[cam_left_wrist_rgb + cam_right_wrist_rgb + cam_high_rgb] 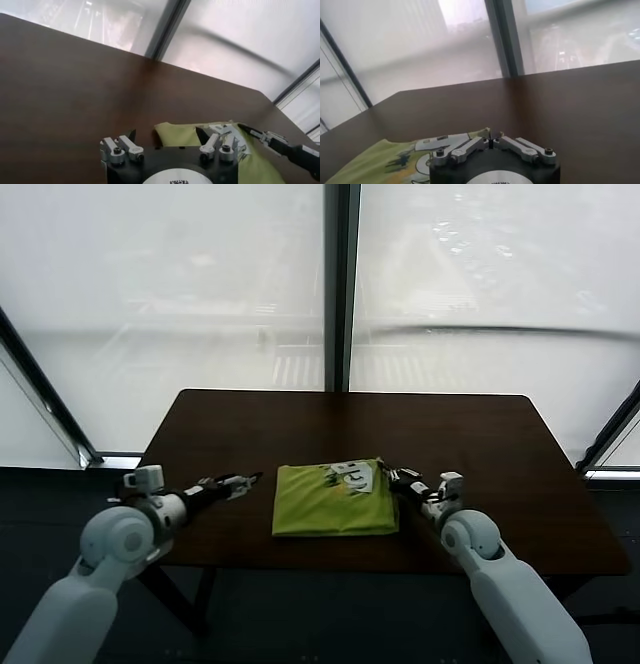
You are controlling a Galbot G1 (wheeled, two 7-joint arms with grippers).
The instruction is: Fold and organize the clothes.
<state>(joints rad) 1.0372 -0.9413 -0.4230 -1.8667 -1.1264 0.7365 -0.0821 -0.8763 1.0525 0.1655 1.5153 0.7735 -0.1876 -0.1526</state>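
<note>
The lime-green T-shirt (335, 502) lies folded into a rectangle on the dark table's near middle, with its white graphic (356, 476) on top at the far right corner. My right gripper (391, 476) is at that corner. In the right wrist view it (491, 136) is shut, with a bit of green fabric (482, 133) pinched at its tips. My left gripper (246, 480) hovers low to the left of the shirt, apart from it. In the left wrist view it (167, 134) is open and empty and faces the shirt's left edge (180, 135).
The dark brown table (450, 444) has its near edge just below the shirt. Frosted windows with a dark central post (338, 284) stand behind the table. The right arm (280, 146) also shows in the left wrist view, beyond the shirt.
</note>
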